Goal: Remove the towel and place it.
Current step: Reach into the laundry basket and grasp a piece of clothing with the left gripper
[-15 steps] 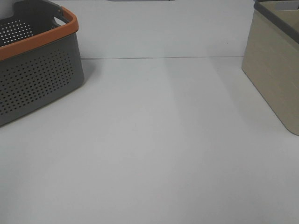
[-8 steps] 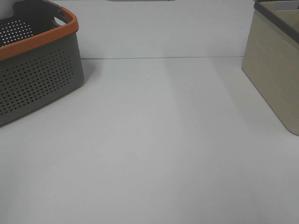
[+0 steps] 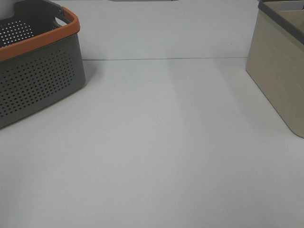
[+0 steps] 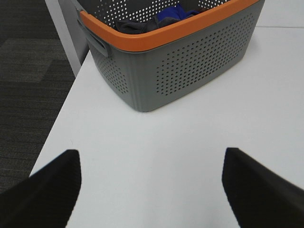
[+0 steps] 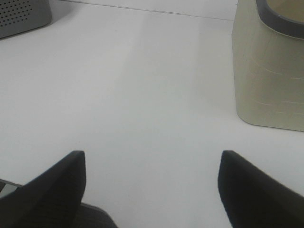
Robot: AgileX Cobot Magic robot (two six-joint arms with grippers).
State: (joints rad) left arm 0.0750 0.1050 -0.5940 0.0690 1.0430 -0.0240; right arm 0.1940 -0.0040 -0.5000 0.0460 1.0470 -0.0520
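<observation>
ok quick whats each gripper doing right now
Left gripper: open, fingers wide apart, holding nothing.
Right gripper: open, fingers wide apart, holding nothing.

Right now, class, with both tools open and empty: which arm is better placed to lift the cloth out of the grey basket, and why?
Left. The left tool faces the grey basket, where dark cloth shows; the right tool is over by the beige bin.

Matt grey perforated plastic basket (image 3: 42, 80), smooth orange plastic rim (image 4: 156, 35), soft dark cloth towel (image 4: 134, 24), matt beige faintly grained bin (image 3: 278, 71), smooth matt white table (image 3: 156, 152)
</observation>
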